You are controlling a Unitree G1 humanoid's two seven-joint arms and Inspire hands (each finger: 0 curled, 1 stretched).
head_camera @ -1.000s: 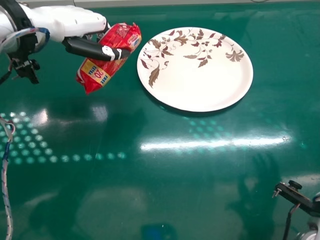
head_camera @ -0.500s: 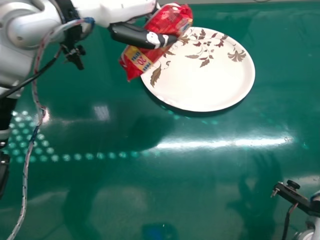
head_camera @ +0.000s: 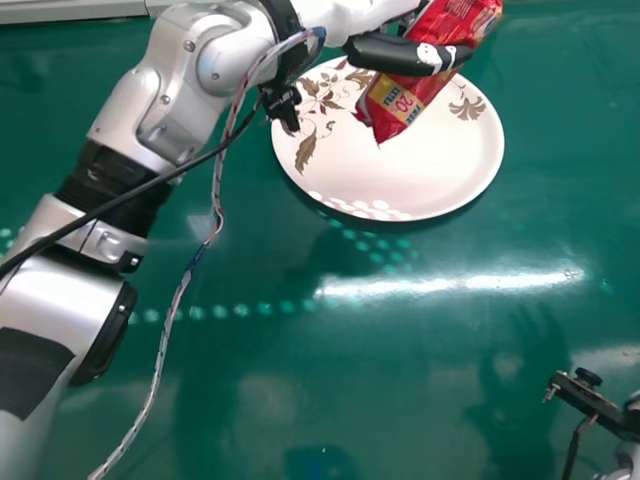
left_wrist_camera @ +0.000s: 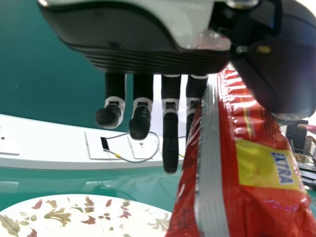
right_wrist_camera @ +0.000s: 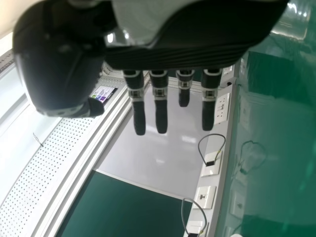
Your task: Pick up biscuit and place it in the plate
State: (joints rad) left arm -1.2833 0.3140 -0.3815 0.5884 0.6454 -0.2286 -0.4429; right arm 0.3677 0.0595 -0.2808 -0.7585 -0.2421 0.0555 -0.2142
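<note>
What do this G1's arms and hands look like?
Left arm: silver-grey and white rounded shells, black joint bands, visible screws. A pale braided cable with dark flecks and a plain black cable run outside it. Left hand: black, white markings. Right hand: black ribbed shell, pale grey panel, slim black fingers with silvery bands.

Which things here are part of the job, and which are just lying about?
Part of the job:
red biscuit packet, held in the left hand
patterned plate, its destination

Not involved:
right hand, idle
sockets
thin cable
</note>
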